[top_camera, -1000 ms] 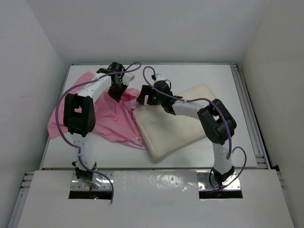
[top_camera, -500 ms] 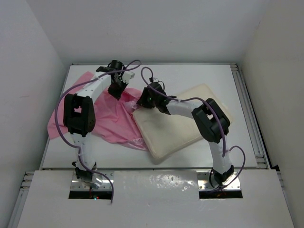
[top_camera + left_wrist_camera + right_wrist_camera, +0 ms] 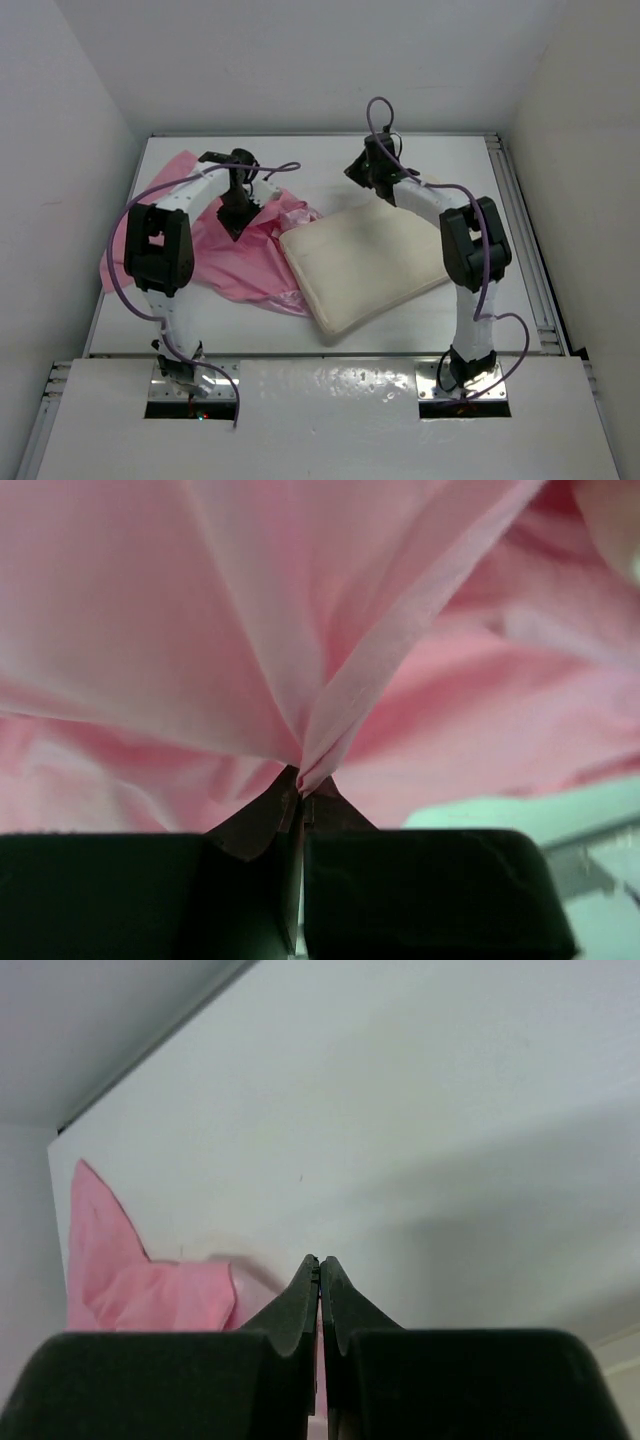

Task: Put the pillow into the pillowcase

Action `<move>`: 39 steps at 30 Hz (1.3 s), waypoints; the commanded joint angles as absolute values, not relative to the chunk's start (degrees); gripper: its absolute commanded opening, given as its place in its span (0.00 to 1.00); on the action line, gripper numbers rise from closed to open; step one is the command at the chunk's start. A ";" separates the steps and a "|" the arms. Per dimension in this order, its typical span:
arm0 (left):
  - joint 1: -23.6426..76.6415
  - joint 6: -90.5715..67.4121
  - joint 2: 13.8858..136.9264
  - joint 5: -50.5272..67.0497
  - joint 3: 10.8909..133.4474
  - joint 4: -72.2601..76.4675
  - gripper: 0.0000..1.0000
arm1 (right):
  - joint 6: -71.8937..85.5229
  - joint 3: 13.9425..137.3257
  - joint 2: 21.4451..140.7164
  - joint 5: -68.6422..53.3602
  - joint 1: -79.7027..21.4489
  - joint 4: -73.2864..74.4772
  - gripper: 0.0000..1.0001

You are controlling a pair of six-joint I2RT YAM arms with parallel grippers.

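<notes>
White tabletop (image 3: 430, 160) carries the pillow (image 3: 365, 265), entirely outside the pillowcase (image 3: 235, 265) at its left corner. Left end effector (image 3: 300, 790) clamps a pillowcase fold. Right end effector (image 3: 354, 171), fingers together and empty, has withdrawn from that corner to beyond the pillow, so insertion is judged not begun.

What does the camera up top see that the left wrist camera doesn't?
Only the top view shows most of the cream pillow, and the right tool, which sits beyond the pillow's far edge and is not touching it. Only the left wrist view shows, up close, the left tool shut on a pinched fold of cloth. Both views show the pink pillowcase.
</notes>
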State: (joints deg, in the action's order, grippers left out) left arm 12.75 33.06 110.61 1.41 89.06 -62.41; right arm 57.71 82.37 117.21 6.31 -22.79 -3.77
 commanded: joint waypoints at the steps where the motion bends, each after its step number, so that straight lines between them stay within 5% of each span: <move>1: 12.83 39.54 107.05 7.81 88.86 -69.43 0.00 | 55.99 85.86 118.56 6.07 -23.64 -1.51 0.00; 4: 13.27 39.47 106.53 11.07 90.79 -69.79 0.00 | 52.06 88.23 120.50 3.09 -21.54 1.13 0.00; 6: 13.18 37.81 106.52 11.69 92.36 -68.82 0.00 | 44.26 89.03 118.76 -3.50 -20.13 1.32 0.11; 7: 13.18 37.18 106.87 11.34 92.90 -68.21 0.01 | 40.82 88.60 117.52 -5.08 -20.04 0.97 0.20; 8: 13.27 36.48 107.14 10.29 93.25 -67.42 0.03 | 37.30 87.81 116.03 -7.45 -20.13 0.53 0.44; 11: 13.10 33.32 107.75 6.18 93.78 -64.70 0.07 | 18.80 83.16 109.70 -10.70 -21.00 -2.97 0.84; 13: 13.10 31.65 107.93 4.14 93.61 -63.55 0.08 | 11.73 78.94 106.71 -13.43 -21.35 -4.48 0.96; 18: 13.36 28.48 108.19 0.26 94.57 -60.91 0.29 | -10.61 82.68 111.07 -29.16 -23.02 9.64 0.99; 22: 13.54 26.63 108.54 0.79 94.75 -56.97 0.38 | -21.86 81.04 112.85 -30.15 -26.53 15.38 0.99; 35: 13.62 28.21 112.85 10.54 93.34 -57.21 0.43 | -38.41 86.83 118.82 -30.75 -31.20 33.39 0.98; 39: 13.54 29.62 111.62 11.77 92.29 -59.05 0.47 | -38.93 85.78 117.17 -34.18 -31.02 34.45 0.87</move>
